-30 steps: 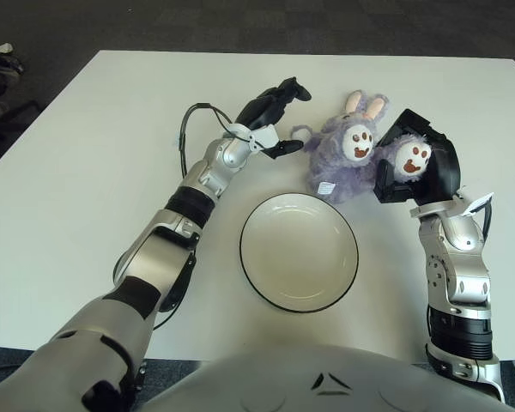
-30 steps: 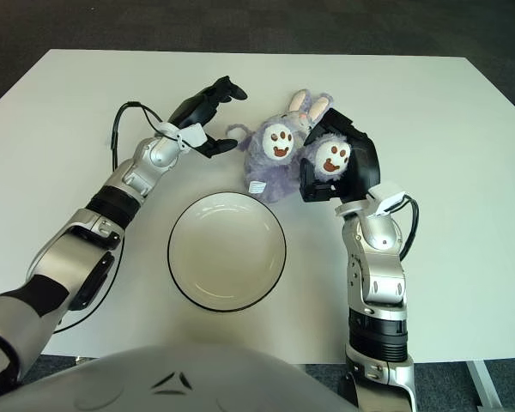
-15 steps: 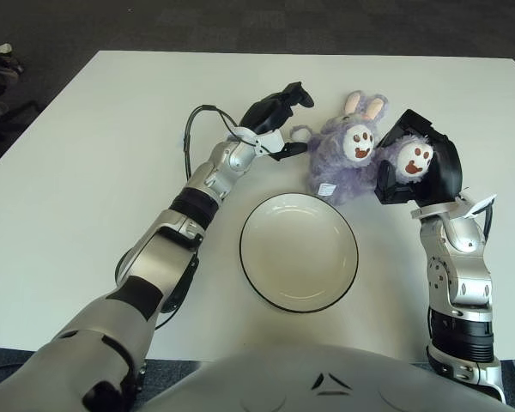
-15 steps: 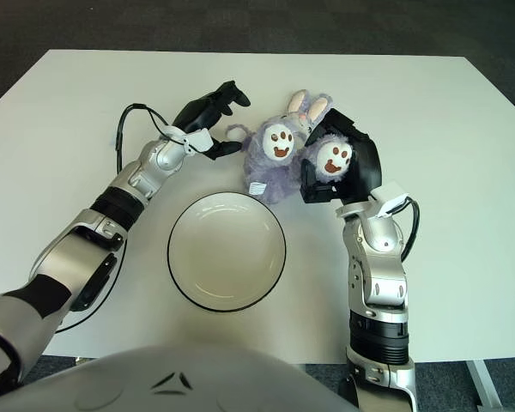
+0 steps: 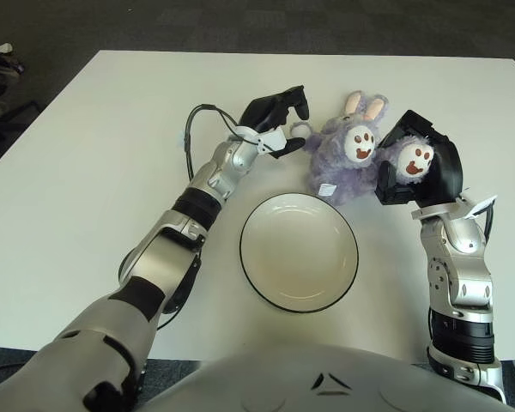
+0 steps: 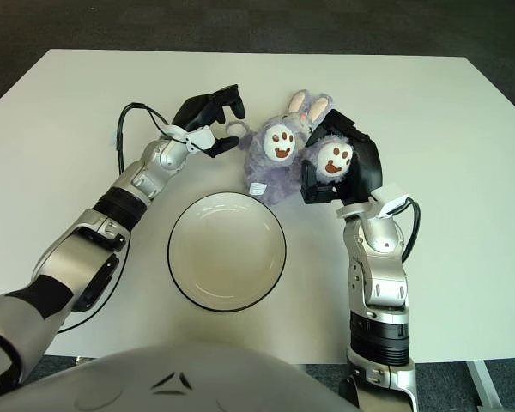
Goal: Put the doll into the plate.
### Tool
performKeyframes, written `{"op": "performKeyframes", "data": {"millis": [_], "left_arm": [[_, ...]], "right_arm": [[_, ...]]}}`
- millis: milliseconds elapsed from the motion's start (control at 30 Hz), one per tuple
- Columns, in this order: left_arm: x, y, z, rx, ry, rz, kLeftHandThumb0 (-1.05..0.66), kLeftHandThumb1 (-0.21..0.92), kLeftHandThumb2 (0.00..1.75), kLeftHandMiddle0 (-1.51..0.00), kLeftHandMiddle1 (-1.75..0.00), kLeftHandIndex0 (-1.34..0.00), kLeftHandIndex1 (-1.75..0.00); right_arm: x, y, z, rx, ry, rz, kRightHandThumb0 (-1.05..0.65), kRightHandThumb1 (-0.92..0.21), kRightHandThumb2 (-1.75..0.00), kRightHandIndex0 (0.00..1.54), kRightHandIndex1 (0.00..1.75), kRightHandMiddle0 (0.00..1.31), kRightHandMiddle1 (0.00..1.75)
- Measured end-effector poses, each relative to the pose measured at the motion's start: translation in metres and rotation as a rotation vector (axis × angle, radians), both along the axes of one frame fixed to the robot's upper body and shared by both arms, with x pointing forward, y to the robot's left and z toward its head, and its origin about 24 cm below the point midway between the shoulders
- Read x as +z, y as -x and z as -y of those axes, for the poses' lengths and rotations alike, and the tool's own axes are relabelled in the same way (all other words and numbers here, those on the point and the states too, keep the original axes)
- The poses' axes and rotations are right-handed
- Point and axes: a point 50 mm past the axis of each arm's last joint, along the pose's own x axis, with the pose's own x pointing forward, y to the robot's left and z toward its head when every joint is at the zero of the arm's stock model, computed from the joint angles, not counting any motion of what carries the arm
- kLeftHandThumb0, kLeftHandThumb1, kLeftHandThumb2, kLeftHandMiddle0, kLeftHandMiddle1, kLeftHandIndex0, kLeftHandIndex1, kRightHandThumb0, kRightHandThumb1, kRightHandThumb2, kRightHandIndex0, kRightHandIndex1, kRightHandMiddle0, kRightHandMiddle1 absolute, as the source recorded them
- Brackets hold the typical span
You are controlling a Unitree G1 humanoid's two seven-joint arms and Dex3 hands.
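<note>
Now the purple doll (image 5: 348,157) lies on the white table (image 5: 86,172) just beyond the plate (image 5: 299,251), at its far right rim, soles of its feet turned up. The right hand (image 5: 421,167) is wrapped around the doll's right foot, black fingers (image 5: 445,163) curled over it in a grasp. The left hand (image 5: 277,120) hangs just left of the doll, by its small front paw, fingers closing and holding nothing. The plate is empty and sits between the two arms.
</note>
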Motion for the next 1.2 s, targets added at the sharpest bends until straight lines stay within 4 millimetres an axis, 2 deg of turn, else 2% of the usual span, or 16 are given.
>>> {"op": "performKeyframes", "data": {"millis": [633,667,767,933,1200], "left_arm": [[-0.0009,0.0024,-0.0016,0.045,0.029,0.015,-0.01,0.07,1.55,-0.71,-1.69,-0.71,-1.66],[-0.0013,0.0024,-0.0020,0.049,0.028,0.015,-0.18,0.15,1.38,-0.90,-1.71,-0.76,-1.56],[-0.0016,0.0026,-0.0030,0.058,0.023,0.019,-0.38,0.27,1.13,-1.13,-1.73,-0.83,-1.39],[0.0004,0.0026,-0.0043,0.067,0.018,0.030,-0.47,0.32,1.02,-1.22,-1.74,-0.86,-1.32],[0.0017,0.0022,-0.0065,0.074,0.012,0.037,-0.49,0.32,1.00,-1.24,-1.75,-0.87,-1.29]], "right_arm": [[0.0000,0.0001,0.0009,-0.018,0.008,-0.001,-0.01,-0.08,-1.53,0.71,1.68,0.71,1.66],[-0.0001,0.0001,0.0009,-0.018,0.008,-0.002,-0.01,-0.08,-1.53,0.71,1.68,0.71,1.66],[-0.0003,0.0000,0.0009,-0.019,0.008,-0.006,-0.01,-0.08,-1.53,0.71,1.68,0.71,1.66],[-0.0010,-0.0004,0.0016,-0.033,0.008,-0.020,-0.01,-0.08,-1.53,0.71,1.68,0.71,1.66],[-0.0006,-0.0009,0.0023,-0.048,0.021,-0.038,-0.01,-0.07,-1.54,0.71,1.68,0.71,1.66]]}}
